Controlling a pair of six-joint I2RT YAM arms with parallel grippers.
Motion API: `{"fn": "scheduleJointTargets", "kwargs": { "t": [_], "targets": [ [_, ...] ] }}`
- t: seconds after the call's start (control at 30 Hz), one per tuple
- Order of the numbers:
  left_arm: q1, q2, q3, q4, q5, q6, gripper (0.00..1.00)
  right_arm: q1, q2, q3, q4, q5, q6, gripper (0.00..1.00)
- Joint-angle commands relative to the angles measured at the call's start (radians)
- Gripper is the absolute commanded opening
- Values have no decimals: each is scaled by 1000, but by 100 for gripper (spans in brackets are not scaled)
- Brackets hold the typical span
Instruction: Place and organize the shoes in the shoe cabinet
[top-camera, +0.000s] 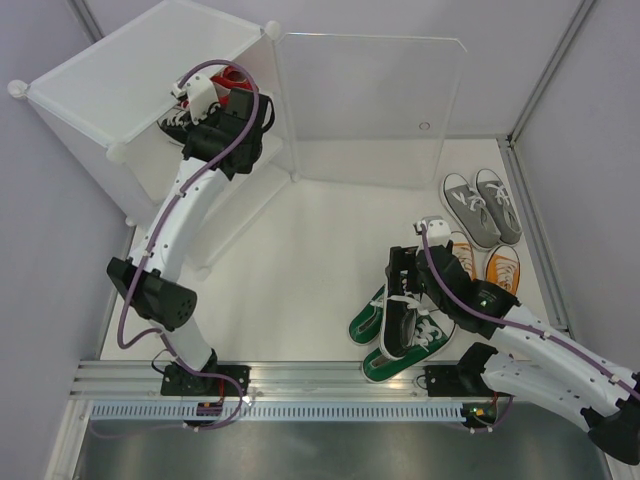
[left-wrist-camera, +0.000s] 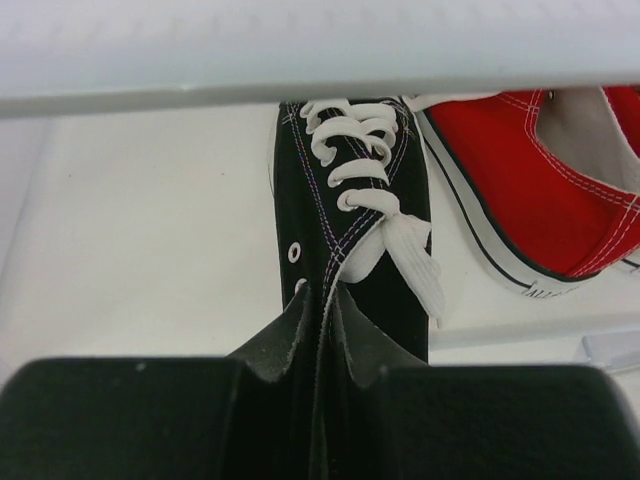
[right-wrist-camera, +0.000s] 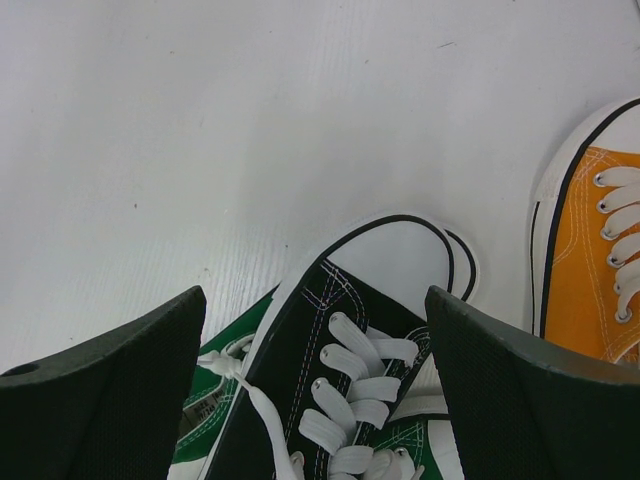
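Observation:
The white shoe cabinet stands at the back left with its clear door swung open. My left gripper reaches inside, shut on the side wall of a black shoe, which lies on a shelf beside a red shoe. My right gripper is open, its fingers either side of a second black shoe. That shoe lies across the green pair.
An orange pair and a grey pair stand on the white floor to the right, close to the right arm. An aluminium rail runs along the near edge. Grey walls close in both sides.

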Motion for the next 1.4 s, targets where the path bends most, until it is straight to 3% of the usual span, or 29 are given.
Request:
{"fn": "scheduleJointTargets", "kwargs": {
  "t": [0.0, 0.13, 0.43, 1.03, 1.2, 1.33, 1.37],
  "targets": [
    [9, 25, -9, 99, -130, -100, 2, 0, 7, -1, 41, -14, -6, 94],
    [-26, 12, -62, 98, -239, -163, 2, 0, 21, -1, 52, -19, -10, 94],
    [-24, 66, -39, 96, -339, -145, 2, 1, 36, 5, 51, -36, -14, 94],
    [0, 167, 72, 105, -285, -119, 2, 0, 56, 8, 52, -33, -19, 94],
    [39, 169, 50, 113, -158, -133, 2, 0, 61, 5, 52, -34, -17, 94],
    [62, 195, 67, 195, -83, -19, 2, 1, 68, 8, 55, -36, -20, 94],
    [63, 192, 55, 241, -67, 78, 2, 1, 70, 8, 55, -39, -20, 94]
  ]
}}
